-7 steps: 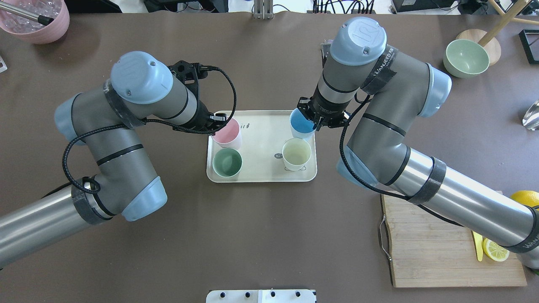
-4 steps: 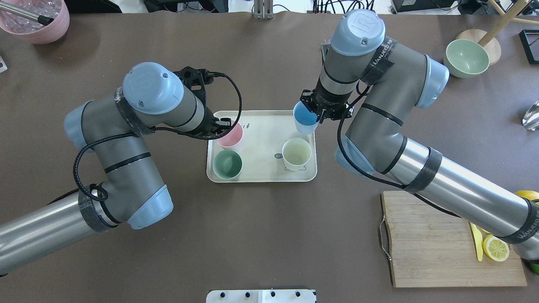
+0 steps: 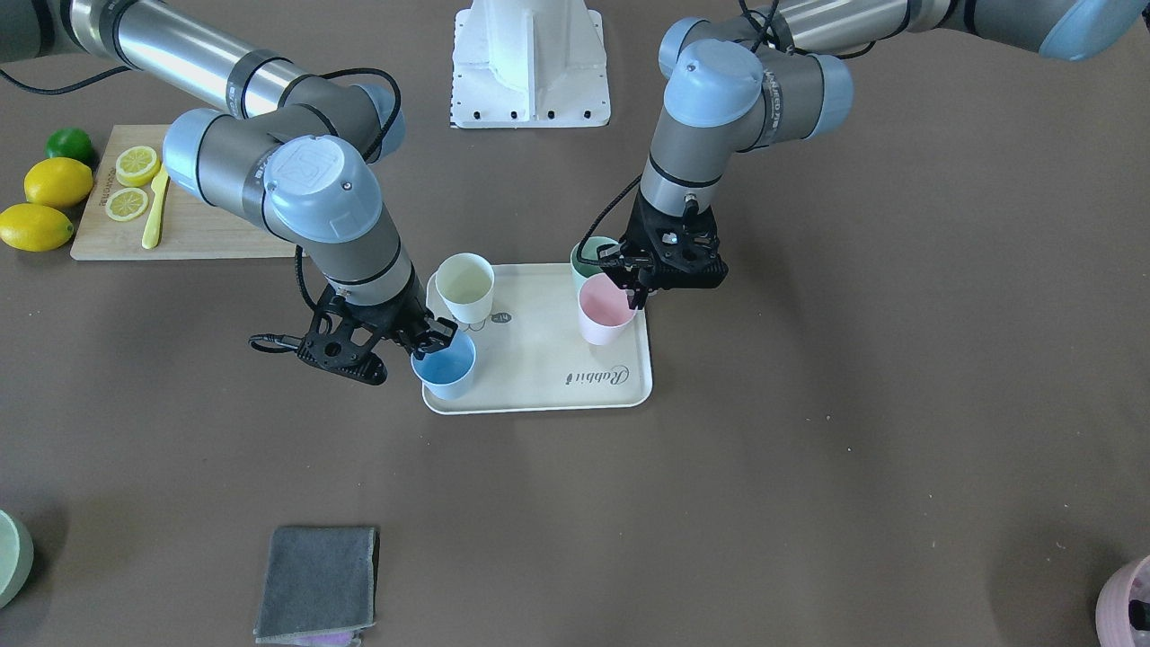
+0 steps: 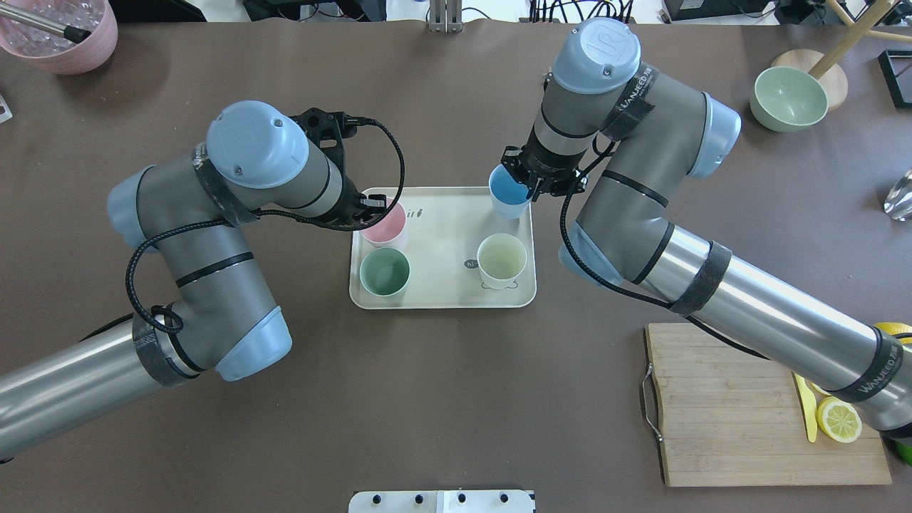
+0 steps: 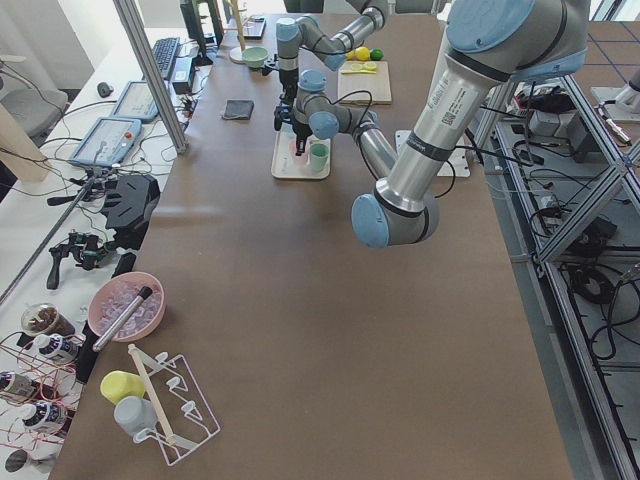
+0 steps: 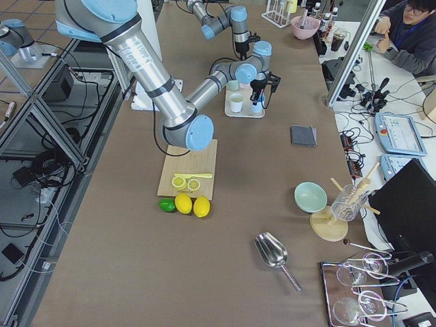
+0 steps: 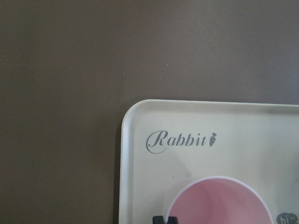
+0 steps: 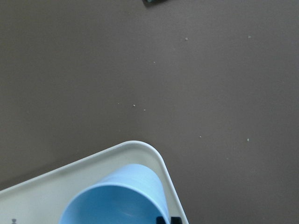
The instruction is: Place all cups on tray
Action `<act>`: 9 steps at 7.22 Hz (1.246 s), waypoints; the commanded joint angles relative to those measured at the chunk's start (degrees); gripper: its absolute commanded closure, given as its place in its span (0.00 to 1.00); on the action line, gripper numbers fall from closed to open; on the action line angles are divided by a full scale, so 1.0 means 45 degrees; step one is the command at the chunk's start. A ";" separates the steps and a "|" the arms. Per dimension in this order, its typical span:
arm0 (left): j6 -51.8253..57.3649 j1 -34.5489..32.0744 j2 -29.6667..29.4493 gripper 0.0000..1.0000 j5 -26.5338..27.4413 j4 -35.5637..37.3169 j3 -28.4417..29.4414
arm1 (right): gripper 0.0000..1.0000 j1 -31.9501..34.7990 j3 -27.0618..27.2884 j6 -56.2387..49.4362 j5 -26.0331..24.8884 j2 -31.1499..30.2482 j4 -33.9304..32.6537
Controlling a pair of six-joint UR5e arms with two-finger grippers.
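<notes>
The cream tray (image 4: 442, 288) lies mid-table with "Rabbit" script (image 7: 180, 140) at its far left corner. The mint green cup (image 4: 385, 274) and the pale yellow cup (image 4: 502, 258) stand upright on its near half. My left gripper (image 4: 374, 206) is shut on the rim of the pink cup (image 4: 385, 224) over the tray's far left part. My right gripper (image 4: 533, 189) is shut on the rim of the light blue cup (image 4: 509, 191), which sits slightly tilted at the far right corner (image 8: 154, 161). Whether either held cup rests on the tray is unclear.
A wooden cutting board (image 4: 755, 413) with lemon slices lies near right, and whole lemons (image 3: 45, 193) beside it. A pale green bowl (image 4: 787, 98) is far right, a mauve pot (image 4: 60, 35) far left. A grey cloth (image 3: 316, 582) lies beyond the tray.
My right gripper has carried the blue cup away from the robot, toward the tray's far right corner. The left arm shifted a little; the pink cup stays nearly in place.
</notes>
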 commanded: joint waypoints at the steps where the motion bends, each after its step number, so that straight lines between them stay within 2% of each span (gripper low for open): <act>1: 0.0056 -0.0266 -0.0069 1.00 -0.0019 -0.0045 0.0348 | 1.00 -0.0028 -0.0077 -0.0040 0.0000 0.0121 0.0124; 6: 0.0056 -0.0248 -0.0343 1.00 0.0001 -0.0065 0.0741 | 1.00 -0.0340 -0.0213 -0.0119 0.0000 0.0082 0.0124; 7: 0.0056 -0.0228 -0.0343 1.00 0.0001 -0.0084 0.0741 | 0.71 -0.0340 -0.0233 -0.0118 -0.0019 0.0083 0.0124; 8: 0.0056 -0.0209 -0.0343 0.81 -0.0019 -0.0104 0.0722 | 0.51 -0.0340 -0.0272 -0.0138 -0.0019 0.0044 0.0124; 9: 0.0076 -0.0208 -0.0343 0.32 0.0001 -0.0104 0.0702 | 0.01 -0.0360 -0.0292 -0.0563 -0.0290 0.0082 0.0124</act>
